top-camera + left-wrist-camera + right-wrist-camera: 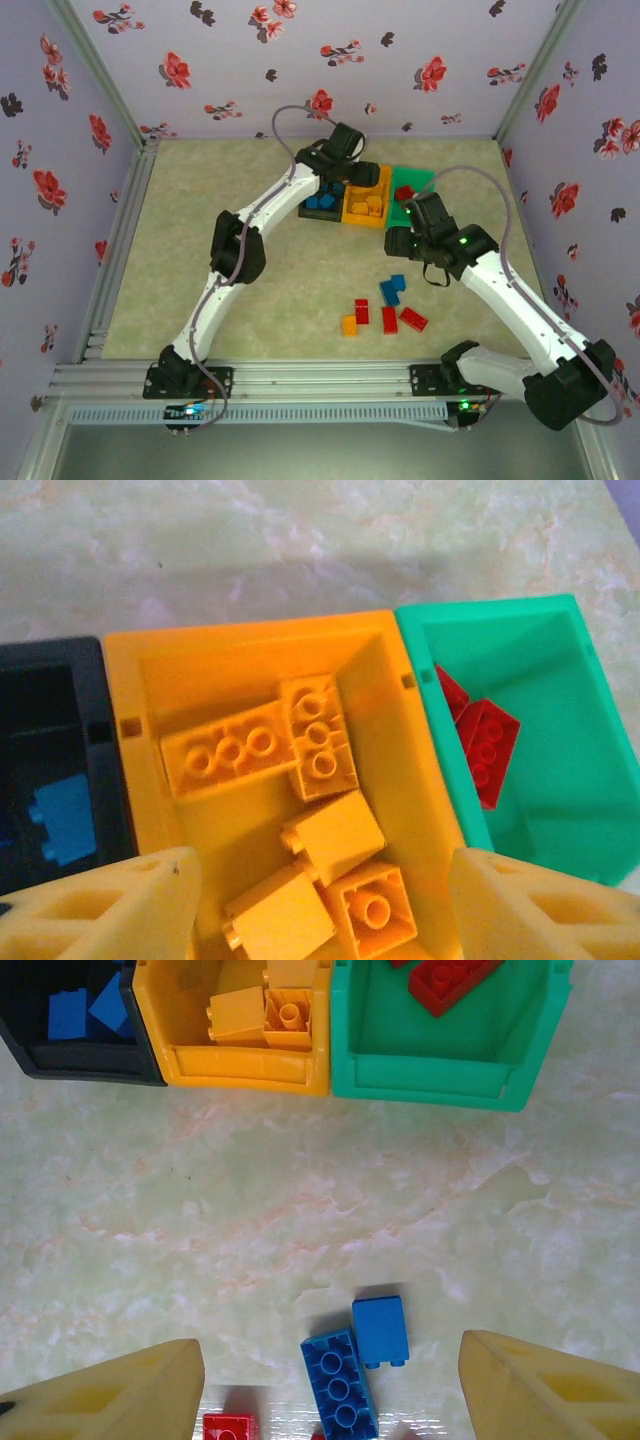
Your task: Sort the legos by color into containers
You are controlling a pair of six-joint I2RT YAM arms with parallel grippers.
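Note:
Three joined containers sit at the back: a black bin (318,203), an orange bin (366,200) and a green bin (410,195). My left gripper (320,880) hangs open over the orange bin (130,680), holding nothing; several orange legos (330,835) lie under it. Red legos (485,745) lie in the green bin (560,680), and blue ones (65,815) in the black bin. My right gripper (330,1360) is open above the table, with two blue legos (340,1390) on the table below its fingers and a red one (230,1427) beside them.
Loose legos lie on the table in front of the bins: blue (392,290), red (362,311), orange (349,325) and two more red (400,320). Flowered walls close in the table on three sides. Bare table lies left of the bins.

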